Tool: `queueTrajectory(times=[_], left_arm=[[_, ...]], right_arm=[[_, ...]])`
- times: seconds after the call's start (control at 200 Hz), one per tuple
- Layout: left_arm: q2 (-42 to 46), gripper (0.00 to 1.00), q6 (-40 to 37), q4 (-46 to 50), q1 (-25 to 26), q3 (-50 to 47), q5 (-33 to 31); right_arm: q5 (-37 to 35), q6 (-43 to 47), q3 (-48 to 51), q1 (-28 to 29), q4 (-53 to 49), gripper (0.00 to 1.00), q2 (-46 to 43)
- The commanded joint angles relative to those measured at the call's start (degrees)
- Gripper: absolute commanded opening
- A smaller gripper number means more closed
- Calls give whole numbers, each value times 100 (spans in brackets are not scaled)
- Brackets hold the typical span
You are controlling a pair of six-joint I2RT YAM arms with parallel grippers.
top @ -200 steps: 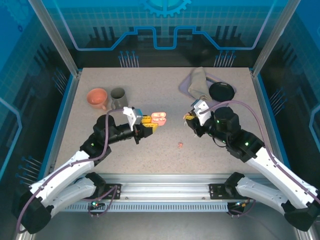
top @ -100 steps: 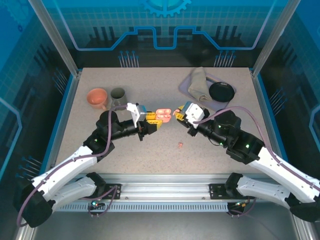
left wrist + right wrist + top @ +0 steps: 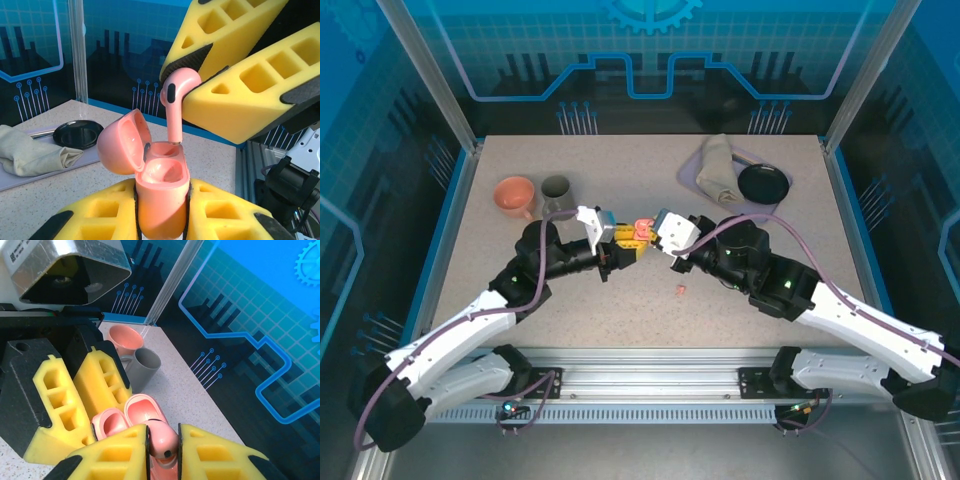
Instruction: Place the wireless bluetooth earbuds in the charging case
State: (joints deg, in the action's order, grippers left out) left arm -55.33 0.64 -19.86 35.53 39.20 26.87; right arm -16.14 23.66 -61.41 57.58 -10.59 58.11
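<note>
From above: finds one loose earbud (image 3: 681, 290), salmon-pink, lying on the bench (image 3: 570, 310); also one salmon cup (image 3: 515, 195) and one grey cup (image 3: 556, 192).

Through the left wrist: shows the left pincer (image 3: 161, 212) clamped on one open pink charging case (image 3: 162, 182), with one held earbud (image 3: 175, 107) stem-down at a socket.

Through the right wrist: shows the right pincer (image 3: 162, 436) closed on the held earbud's head.

Both arms are stretching forward from their bases and bending inward, so the wrists are pointing at each other. The left hand (image 3: 630, 241) is clamping the pink charging case (image 3: 162, 200) upright. The right hand (image 3: 658, 236) is pinching a pink earbud (image 3: 175, 100), and its fingertips are almost meeting the left's.
</note>
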Motion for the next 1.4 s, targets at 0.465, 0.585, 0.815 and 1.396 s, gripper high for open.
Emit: queueTrajectory(times=[0.465, 0.585, 0.815, 1.396], left_arm=[[-83, 0, -223, -221, 68, 252, 161], [-92, 0, -223, -218, 68, 255, 169], [-97, 0, -232, -219, 68, 252, 151], [-114, 0, -240, -221, 68, 269, 160]], right_arm=[[-197, 160, -301, 192, -21, 20, 310], [-233, 176, -306, 201, -86, 20, 368], [-158, 135, -302, 201, -306, 21, 356], [508, -267, -258, -7, -634, 22, 297]])
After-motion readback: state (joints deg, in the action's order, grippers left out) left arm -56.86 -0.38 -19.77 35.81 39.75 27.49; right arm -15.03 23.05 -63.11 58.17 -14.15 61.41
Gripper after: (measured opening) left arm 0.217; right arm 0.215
